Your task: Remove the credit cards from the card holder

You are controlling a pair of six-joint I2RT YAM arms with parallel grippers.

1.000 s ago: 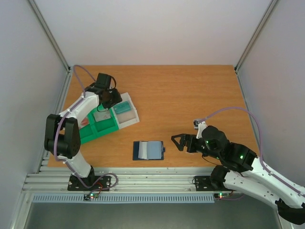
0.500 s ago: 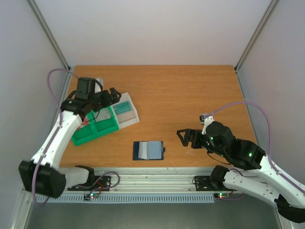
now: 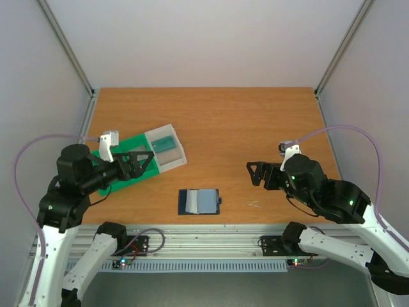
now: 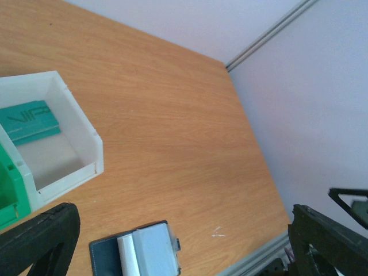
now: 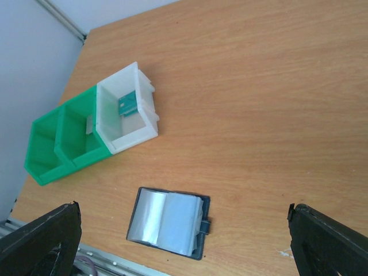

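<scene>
Flat card holder [image 3: 199, 202] between wide-open, empty left gripper [image 3: 148, 161] and right gripper [image 3: 251, 174], well apart from both; long axis claw-to-claw, tab end toward the right one.

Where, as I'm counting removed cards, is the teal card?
Top view: the teal card lies inside the white bin, on the left side, beside the green bin.

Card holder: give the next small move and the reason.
Probably swing the open, empty left tool toward the card holder, which lies open and untouched; the right tool is open and empty too, and one teal card already sits in the white bin.
</scene>
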